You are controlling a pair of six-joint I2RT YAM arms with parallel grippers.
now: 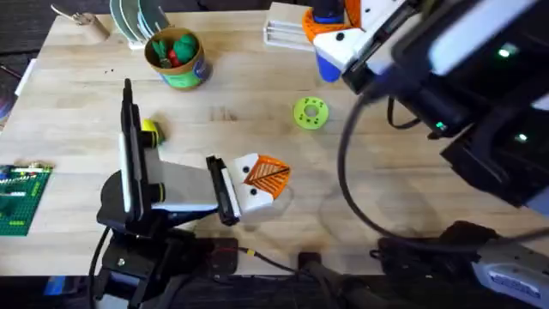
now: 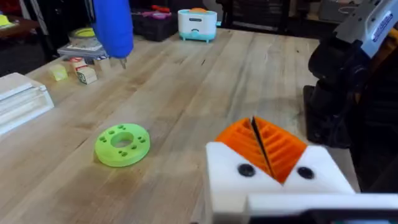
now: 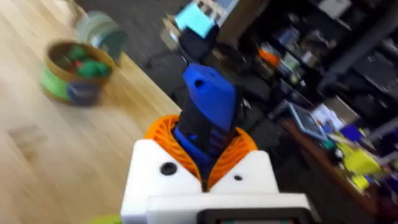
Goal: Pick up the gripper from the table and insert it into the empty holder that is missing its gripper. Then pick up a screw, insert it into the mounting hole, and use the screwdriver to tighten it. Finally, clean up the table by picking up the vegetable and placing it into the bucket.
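At lower centre of the overhead frame, left pincer (image 1: 268, 176) low over the table (image 1: 77, 103), orange pads pressed together, nothing visibly held. At upper right, right pincer (image 1: 330, 34) raised, clamped shut on the screwdriver (image 1: 328, 62), blue body up between the pads in the right wrist view (image 3: 208, 106), tip seen hanging above the table in the left wrist view (image 2: 113, 28).

Vegetable (image 1: 150, 130) at left of centre, on the table, just beside the left arm's dark link. Bucket (image 1: 182, 79) at upper left, upright, green and red toy pieces already inside. Lime-green disc (image 1: 310, 112) at centre, lying flat, apart from both pincers.

Likely trouble:
- Screwdriver slipping or tilting between ribbed pads from an off-centre hold; tip then missing the screw head or skating off it.
- Tip dragging over the disc on a low descent, nudging it away.
- Left arm's link brushing the vegetable on any swing, rolling it off toward the table edge.
- Both arms meeting over the middle, cable at right snagging.
- Bucket tipping from a sideways bump, given the short light wall.
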